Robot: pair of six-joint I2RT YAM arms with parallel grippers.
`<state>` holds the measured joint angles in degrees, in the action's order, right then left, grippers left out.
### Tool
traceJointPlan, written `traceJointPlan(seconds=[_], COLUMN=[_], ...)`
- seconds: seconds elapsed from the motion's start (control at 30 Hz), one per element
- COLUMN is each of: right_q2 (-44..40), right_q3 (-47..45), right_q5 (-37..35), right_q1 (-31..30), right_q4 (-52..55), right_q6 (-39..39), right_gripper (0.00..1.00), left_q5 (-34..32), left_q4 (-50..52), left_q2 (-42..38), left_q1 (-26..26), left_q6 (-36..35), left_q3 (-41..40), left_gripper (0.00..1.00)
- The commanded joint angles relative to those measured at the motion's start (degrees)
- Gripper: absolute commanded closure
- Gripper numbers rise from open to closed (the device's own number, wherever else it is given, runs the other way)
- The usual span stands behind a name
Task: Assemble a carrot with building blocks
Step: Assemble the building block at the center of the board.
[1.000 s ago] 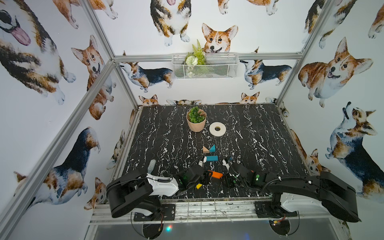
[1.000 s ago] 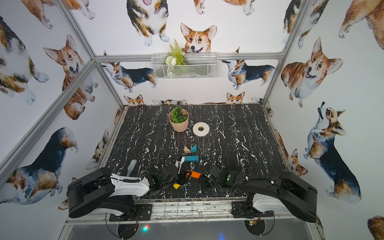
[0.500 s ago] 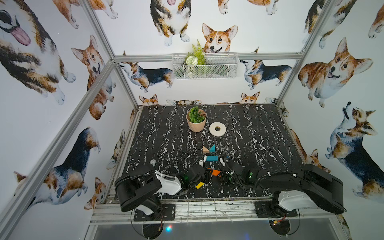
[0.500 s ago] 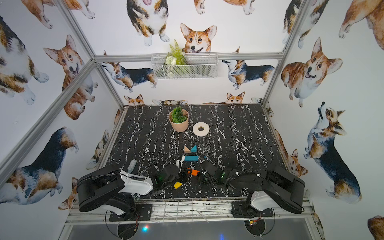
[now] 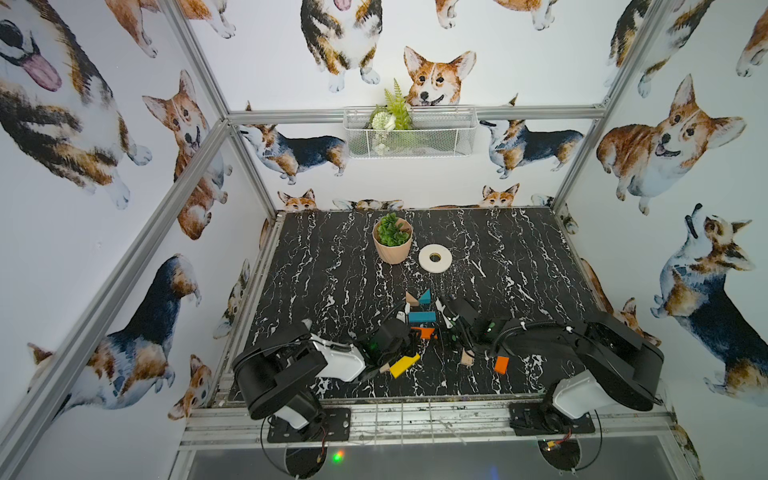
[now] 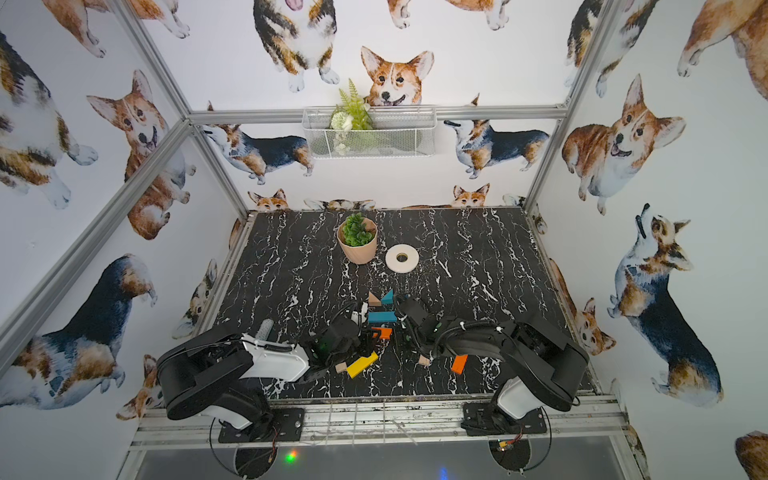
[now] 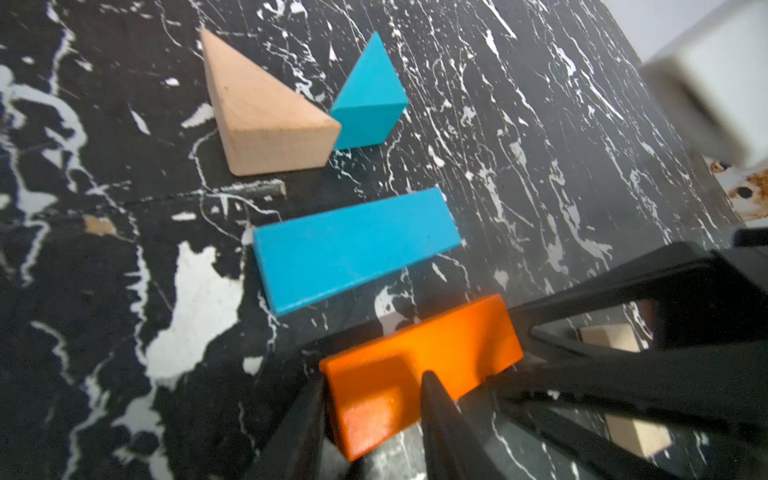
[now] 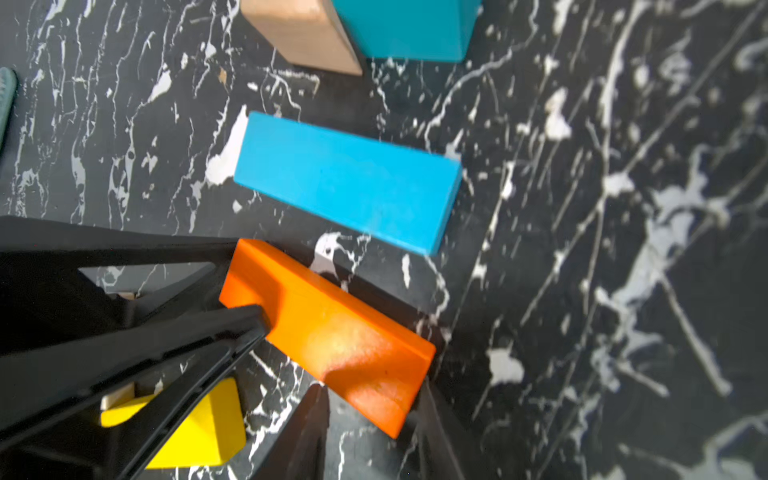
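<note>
**One orange bar gripped at both ends**

The left end is clamped by the left gripper and the right end by the right gripper, just nearer than the blue bar on the marbled table.

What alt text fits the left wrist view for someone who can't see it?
An orange bar is gripped at one end by the left gripper and at the other by the right gripper. Beyond it on the black marbled table lies a blue bar, apart, then a plain-wood triangle and a blue triangle touching at a corner.
</note>
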<state>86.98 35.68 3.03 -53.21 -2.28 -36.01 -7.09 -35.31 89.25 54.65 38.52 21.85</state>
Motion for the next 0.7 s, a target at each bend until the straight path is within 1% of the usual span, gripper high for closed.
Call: traceJointPlan(seconds=[0.0,0.13,0.3,0.67], right_q2=[1.91,4.38,6.76,8.72], right_q3=[1.01,2.21,4.27,6.59], right_q5=[4.00,5.34,6.35,7.48], right_q1=[0.43,1.80,3.35,4.43], right_q4=[-2.71,-3.33,-3.13,-2.53], right_q6=[1.64,2.25,3.35,4.46], right_gripper=[0.60,0.61,0.61,0.61], left_q5=[7.01,8.47,9.89,11.37], left_q4=[-2.51,-3.00,-2.83,-3.89], left_q2=[1.48,2.14,3.49,5.43], left_q1=[-2.18,-4.14,-4.91,-6.72], left_q6=[-0.54,-0.81,-1.17,-1.17], left_q3=[0.58,0.82,2.44,3.26], left_gripper=[0.60,0.61,0.62,0.62])
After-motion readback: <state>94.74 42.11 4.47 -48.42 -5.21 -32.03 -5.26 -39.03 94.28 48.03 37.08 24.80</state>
